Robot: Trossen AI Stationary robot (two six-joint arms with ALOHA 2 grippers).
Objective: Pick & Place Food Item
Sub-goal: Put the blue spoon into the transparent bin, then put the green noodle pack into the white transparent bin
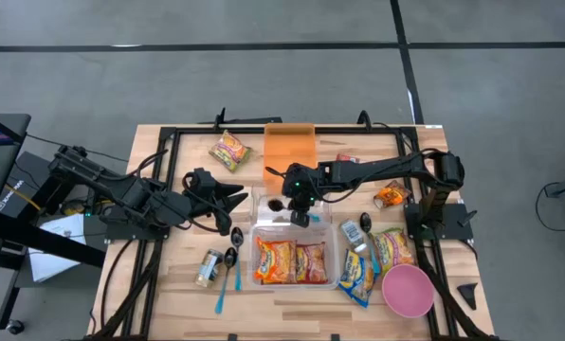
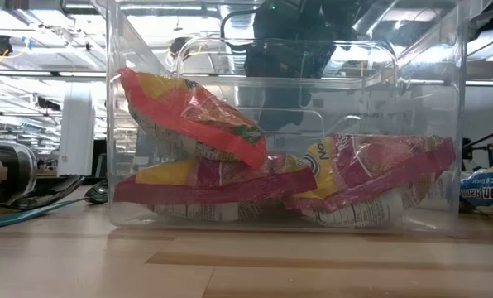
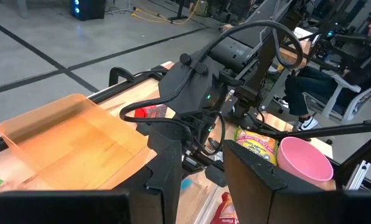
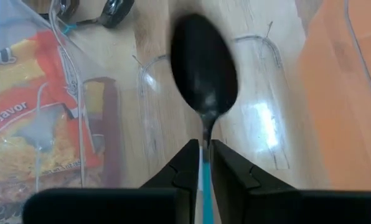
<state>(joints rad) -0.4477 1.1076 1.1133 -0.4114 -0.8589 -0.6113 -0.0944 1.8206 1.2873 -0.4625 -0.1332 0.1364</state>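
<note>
Clear glossy plastic bin (image 2: 122, 124), crinkly shiny foil-like packets (image 2: 197, 116), matt wooden tabletop (image 2: 246, 261), glossy black spoon (image 4: 205, 71).

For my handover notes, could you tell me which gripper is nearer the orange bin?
Right: the right gripper hovers just in front of the orange bin; the left gripper sits farther off, beside it.

My right gripper (image 4: 203, 163) is dark and pinches a spoon (image 4: 204, 78) with a black bowl and teal handle. Red-and-yellow noodle packets (image 1: 290, 260) fill the clear bin (image 1: 256, 254). The tray (image 1: 290, 148) is translucent orange, the bowl (image 1: 408, 290) pink.
</note>
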